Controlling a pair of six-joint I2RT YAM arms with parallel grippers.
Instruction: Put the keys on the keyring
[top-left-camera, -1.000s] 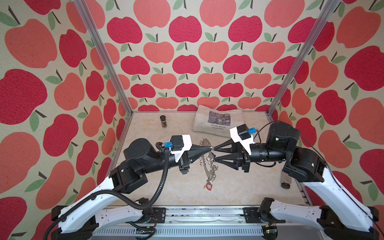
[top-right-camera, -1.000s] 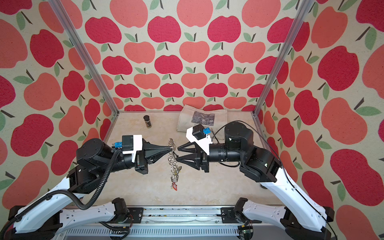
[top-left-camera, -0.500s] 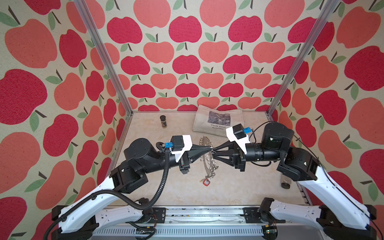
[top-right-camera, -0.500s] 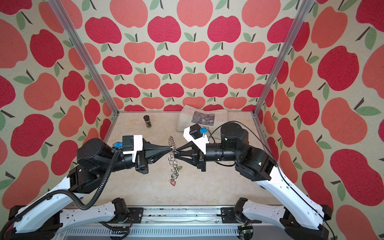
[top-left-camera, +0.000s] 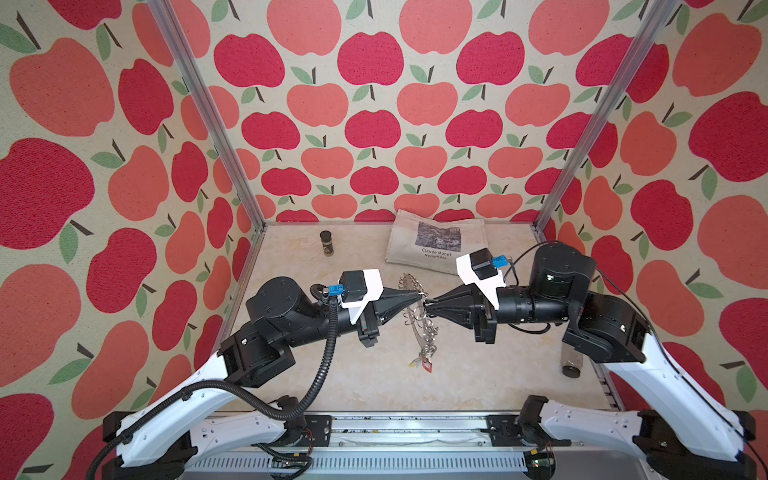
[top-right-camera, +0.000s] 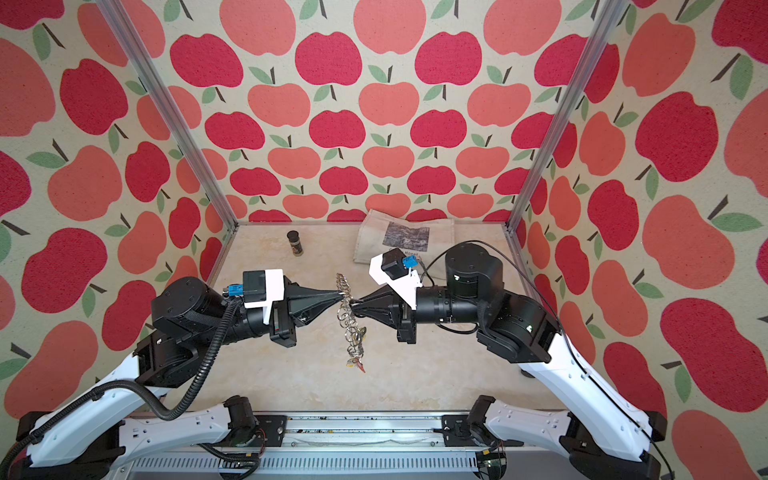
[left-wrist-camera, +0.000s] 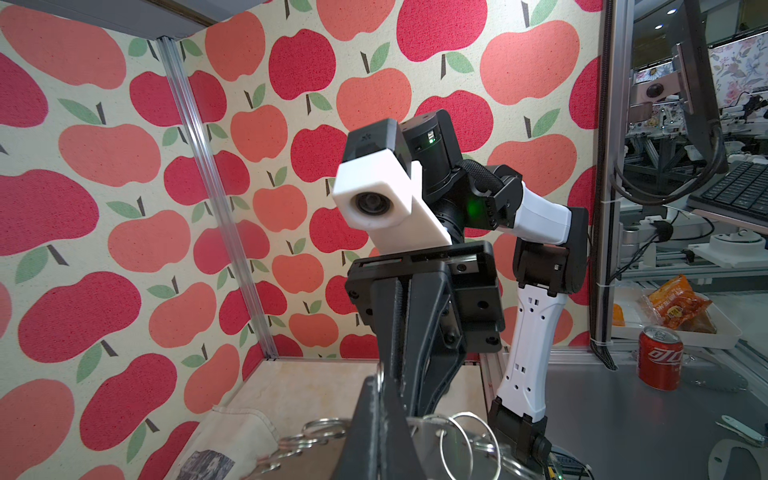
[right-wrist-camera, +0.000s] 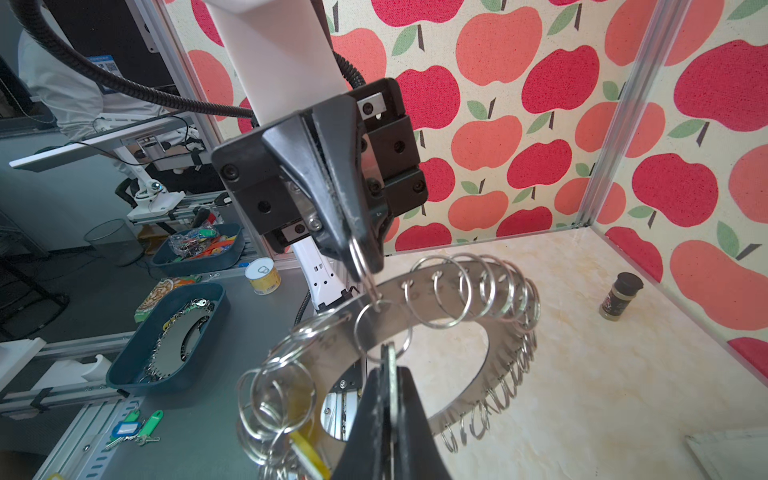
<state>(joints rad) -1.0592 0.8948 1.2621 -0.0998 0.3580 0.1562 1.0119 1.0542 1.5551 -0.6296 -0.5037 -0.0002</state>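
The keyring (top-left-camera: 415, 328) (top-right-camera: 351, 324), a grey metal disc rimmed with wire rings, hangs on edge above the table between both grippers. My left gripper (top-left-camera: 420, 296) (top-right-camera: 340, 294) (left-wrist-camera: 380, 380) is shut on one wire ring (right-wrist-camera: 358, 257) at the disc's upper rim. My right gripper (top-left-camera: 428, 306) (top-right-camera: 353, 305) (right-wrist-camera: 388, 370) faces it, shut on a thin silver piece at the low edge of a neighbouring wire ring (right-wrist-camera: 382, 332), which looks like a ring seen edge-on. A yellow tag (right-wrist-camera: 305, 451) and a red tag (top-left-camera: 427, 365) dangle from the disc's low end. Some keys with green heads lie beside the table.
A small dark spice jar (top-left-camera: 326, 243) stands at the back of the table. A printed cloth bag (top-left-camera: 436, 245) lies at the back right. A grey cylinder (top-left-camera: 572, 361) stands under the right arm. Apple-patterned walls enclose three sides.
My right gripper has closed its jaws at the keyring. The hanging keyring has shifted slightly. My left gripper has stayed shut and still.
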